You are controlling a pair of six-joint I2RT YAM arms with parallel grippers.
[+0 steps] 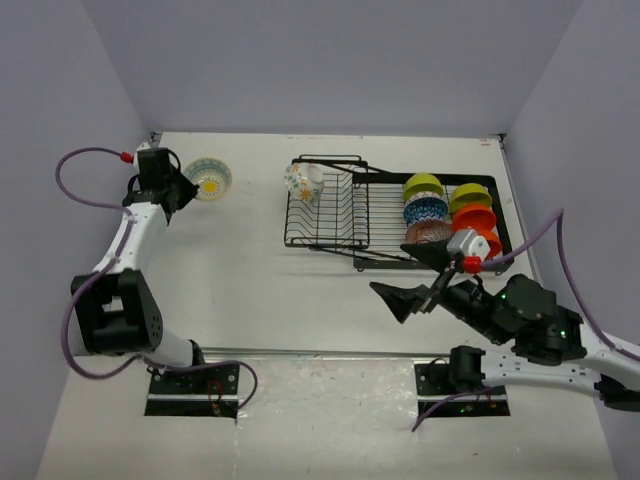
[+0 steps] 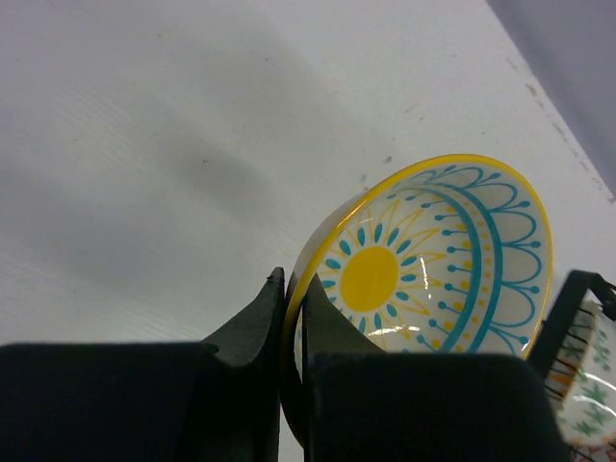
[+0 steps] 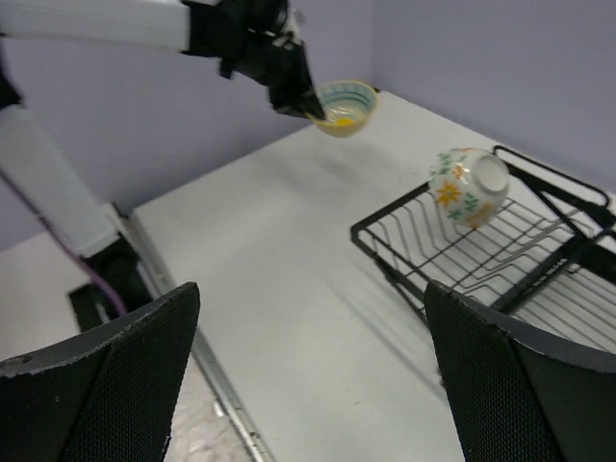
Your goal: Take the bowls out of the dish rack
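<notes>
My left gripper (image 1: pixel 188 187) is shut on the rim of a white bowl with a yellow sun and blue pattern inside (image 1: pixel 209 178), held at the far left over the table; it fills the left wrist view (image 2: pixel 433 255) and shows in the right wrist view (image 3: pixel 344 107). The black wire dish rack (image 1: pixel 330 238) holds a cream floral bowl (image 1: pixel 303 181) on its left section, also in the right wrist view (image 3: pixel 467 185). Lime green (image 1: pixel 423 186), blue-patterned (image 1: pixel 426 210), pinkish (image 1: pixel 428 233) and orange (image 1: pixel 473 215) bowls stand at its right. My right gripper (image 1: pixel 421 278) is open and empty, near the rack's front.
Purple walls close the table at the back and sides. A metal strip (image 1: pixel 320 353) runs along the table's near edge. The arm bases stand below it.
</notes>
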